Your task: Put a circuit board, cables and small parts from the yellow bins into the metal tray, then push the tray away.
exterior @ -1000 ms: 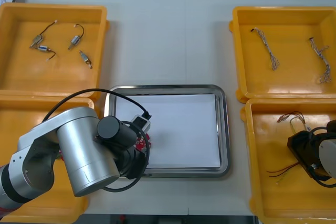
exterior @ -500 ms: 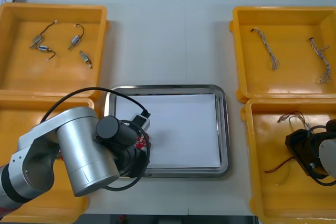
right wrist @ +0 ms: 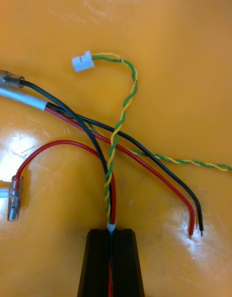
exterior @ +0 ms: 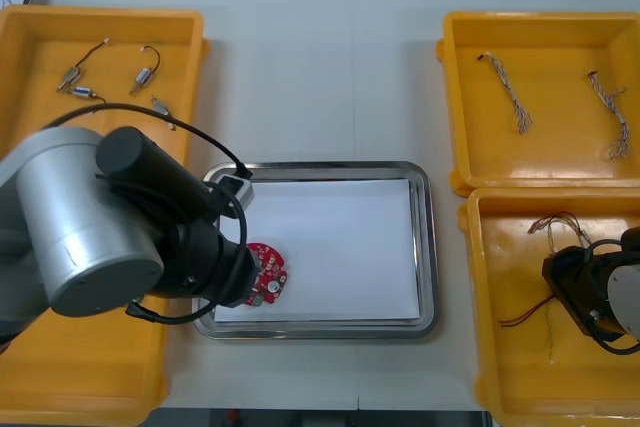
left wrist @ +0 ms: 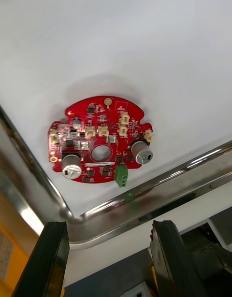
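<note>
My left gripper (left wrist: 108, 224) hangs spread and empty over the red circuit board (left wrist: 99, 142), which lies flat in the near left corner of the metal tray (exterior: 427, 247). In the near right yellow bin (exterior: 510, 377) my right gripper (right wrist: 111, 236) pinches a bundle of cables (right wrist: 110, 190); I'd raise it slowly and straight so the trailing ends clear the bin wall before crossing left to the tray. The small metal parts (exterior: 143, 75) wait in the far left yellow bin (exterior: 40, 137).
</note>
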